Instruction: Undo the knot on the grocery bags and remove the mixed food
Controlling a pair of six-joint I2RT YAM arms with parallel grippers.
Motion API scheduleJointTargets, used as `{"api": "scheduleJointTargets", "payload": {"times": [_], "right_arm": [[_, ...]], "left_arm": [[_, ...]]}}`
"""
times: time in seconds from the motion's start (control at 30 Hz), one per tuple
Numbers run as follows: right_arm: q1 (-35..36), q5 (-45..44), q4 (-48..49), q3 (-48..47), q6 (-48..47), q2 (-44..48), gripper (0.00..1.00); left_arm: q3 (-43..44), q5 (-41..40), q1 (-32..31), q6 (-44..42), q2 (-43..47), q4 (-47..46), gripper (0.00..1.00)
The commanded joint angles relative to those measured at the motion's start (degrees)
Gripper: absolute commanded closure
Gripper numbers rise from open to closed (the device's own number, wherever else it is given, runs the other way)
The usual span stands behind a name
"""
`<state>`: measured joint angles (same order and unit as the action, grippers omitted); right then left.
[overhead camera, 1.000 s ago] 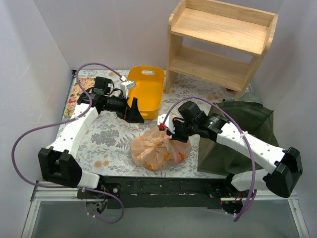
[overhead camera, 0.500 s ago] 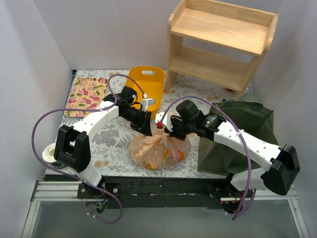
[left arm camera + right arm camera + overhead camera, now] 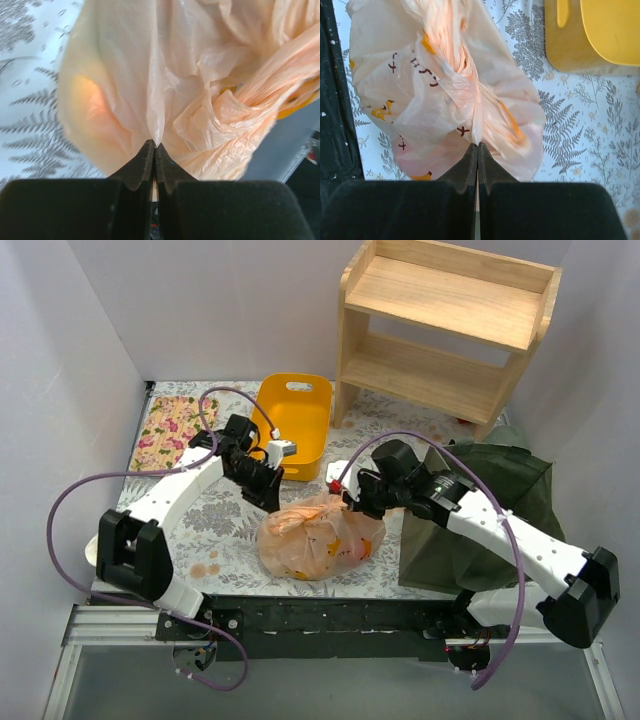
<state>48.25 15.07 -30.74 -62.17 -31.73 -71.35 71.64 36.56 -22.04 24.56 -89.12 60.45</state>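
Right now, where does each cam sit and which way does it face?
Top external: above and behind the bases, looking down on the table; both arms show.
Left wrist: on the left arm, looking along the left pincer, shut on the tan bag.
Right wrist: looking down past the right pincer, shut on the same bag; yellow bin beyond.
Shared: all three see the bag.

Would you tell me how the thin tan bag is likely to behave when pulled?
The bag is probably floppy: its film creases where the left gripper and right gripper pinch it. Being thin enough to show colours through, it may stretch or tear under a hard pull. It bulges, so it would likely sag when lifted.
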Motion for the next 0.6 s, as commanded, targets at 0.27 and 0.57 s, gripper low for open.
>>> {"api": "scheduleJointTargets", "payload": {"times": [0.27,0.57], "right_arm": [[-4.0,-1.9,-3.6,3.5,3.3,9.7,0.96],[-4.1,9.3,0.4,-10.4,15.7,1.1,0.37]], "left_arm": [[-3.3,-11.1,1.6,-5.0,12.4,1.3,1.0],[9.2,2.9,1.6,-0.1,12.8,-2.3,0.23]]}}
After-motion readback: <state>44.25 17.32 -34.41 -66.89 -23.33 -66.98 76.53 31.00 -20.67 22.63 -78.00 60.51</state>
